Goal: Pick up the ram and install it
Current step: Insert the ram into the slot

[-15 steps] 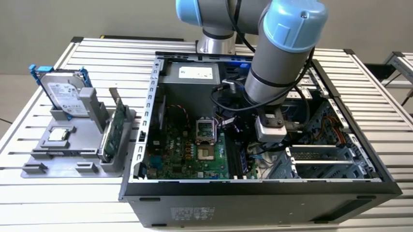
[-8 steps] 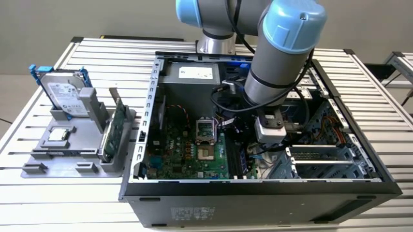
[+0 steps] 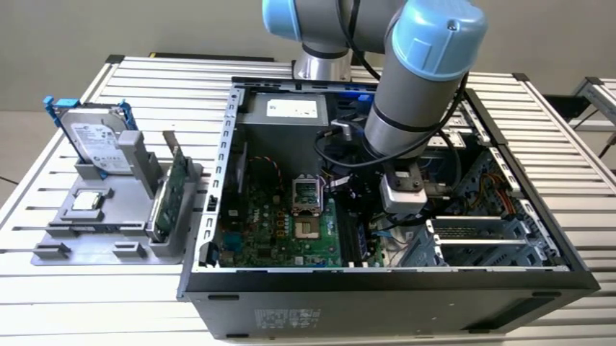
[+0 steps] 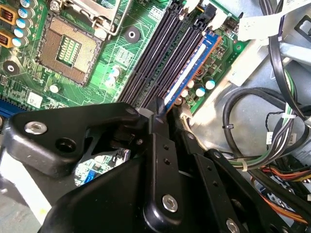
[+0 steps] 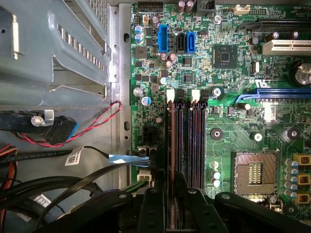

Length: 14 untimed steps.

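ram seated edge-down in a motherboard slot

the ram (image 4: 190, 65), thin, stiff and seemingly fragile, has the end effector at its end.

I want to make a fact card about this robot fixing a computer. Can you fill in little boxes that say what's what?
Robot: one arm, gripper down inside the open computer case
Ram: blue stick standing in the outermost black slot on the motherboard
Gripper: at one end of the ram; grip cannot be told
Other slots: three black slots empty
Outside the case: hard drive and green card on a grey holder
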{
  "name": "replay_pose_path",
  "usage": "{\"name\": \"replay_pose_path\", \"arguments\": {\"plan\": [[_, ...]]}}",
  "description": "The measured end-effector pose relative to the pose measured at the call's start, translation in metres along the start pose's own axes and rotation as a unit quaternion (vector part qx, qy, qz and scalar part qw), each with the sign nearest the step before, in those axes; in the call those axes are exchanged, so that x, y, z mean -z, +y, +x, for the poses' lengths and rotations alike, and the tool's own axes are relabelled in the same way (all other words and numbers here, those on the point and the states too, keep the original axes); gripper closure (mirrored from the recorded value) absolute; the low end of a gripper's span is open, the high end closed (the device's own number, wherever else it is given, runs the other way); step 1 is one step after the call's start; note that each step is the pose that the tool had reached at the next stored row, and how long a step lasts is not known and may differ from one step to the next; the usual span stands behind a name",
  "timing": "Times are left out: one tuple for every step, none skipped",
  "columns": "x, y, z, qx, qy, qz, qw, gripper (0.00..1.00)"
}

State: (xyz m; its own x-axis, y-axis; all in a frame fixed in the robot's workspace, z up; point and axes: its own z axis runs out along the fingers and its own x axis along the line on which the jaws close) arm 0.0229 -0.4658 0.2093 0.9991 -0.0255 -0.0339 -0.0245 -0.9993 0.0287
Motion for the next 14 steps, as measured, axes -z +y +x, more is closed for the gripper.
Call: {"name": "replay_pose_path", "arguments": {"plan": [[0.0,0.0,0.0,0.0,0.0,0.0,1.0,0.0],[-0.0001,0.0,0.0,0.0,0.0,0.0,1.0,0.0],[-0.0001,0.0,0.0,0.0,0.0,0.0,1.0,0.0],[-0.0002,0.0,0.0,0.0,0.0,0.0,1.0,0.0],[-0.0002,0.0,0.0,0.0,0.0,0.0,1.0,0.0],[-0.0002,0.0,0.0,0.0,0.0,0.0,1.0,0.0],[-0.0002,0.0,0.0,0.0,0.0,0.0001,1.0,0.0],[0.0001,-0.0001,0.0,0.0,0.0,0.0001,1.0,0.0],[0.0007,0.0,0.0,0.0,0.0,0.0,1.0,0.0],[0.0019,0.0,-0.0001,0.0,0.0,0.0002,1.0,0.0],[0.0032,0.0001,-0.0001,0.0,0.0,0.0001,1.0,0.0],[0.0045,0.0001,-0.0002,0.0,0.0,0.0,1.0,0.0],[0.006,0.0002,-0.0002,0.0,0.0,0.0,1.0,0.0],[0.0074,0.0002,-0.0003,0.0,0.0,0.0001,1.0,0.0]]}}
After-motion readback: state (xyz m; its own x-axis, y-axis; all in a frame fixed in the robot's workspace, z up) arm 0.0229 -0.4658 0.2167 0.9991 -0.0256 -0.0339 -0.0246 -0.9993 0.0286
